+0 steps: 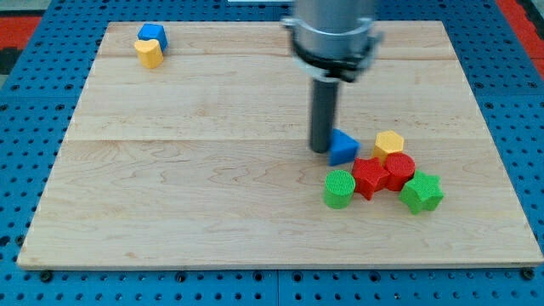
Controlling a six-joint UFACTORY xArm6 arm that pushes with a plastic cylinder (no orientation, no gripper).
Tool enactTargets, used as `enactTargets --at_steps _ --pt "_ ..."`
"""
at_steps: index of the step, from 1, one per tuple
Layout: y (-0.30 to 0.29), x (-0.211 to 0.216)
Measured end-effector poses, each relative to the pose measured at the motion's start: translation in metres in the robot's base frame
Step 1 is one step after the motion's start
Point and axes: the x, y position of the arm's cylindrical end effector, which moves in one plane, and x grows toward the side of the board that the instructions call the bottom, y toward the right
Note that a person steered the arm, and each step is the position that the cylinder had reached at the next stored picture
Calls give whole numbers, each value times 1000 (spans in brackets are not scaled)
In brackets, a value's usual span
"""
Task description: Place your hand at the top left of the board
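My tip [320,150] rests on the wooden board [195,178] right of its centre, touching the left side of a blue triangular block [343,148]. Just right of that sits a yellow hexagonal block [389,143]. Below them lie a red star-like block [369,177], a red cylinder [400,171], a green cylinder [338,189] and a green star block [422,192], all packed close. At the board's top left corner a blue block [155,35] stands against a yellow heart-shaped block [149,53], far from my tip.
The arm's grey body [331,34] hangs over the board's top middle. A blue perforated table [34,93] surrounds the board on all sides.
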Motion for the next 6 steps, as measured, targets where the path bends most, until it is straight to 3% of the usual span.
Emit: enactTargets --at_steps 1,4,5,6 --pt "27 17" --pt "-314 -127" --pt "-375 -195" --pt "-371 -239"
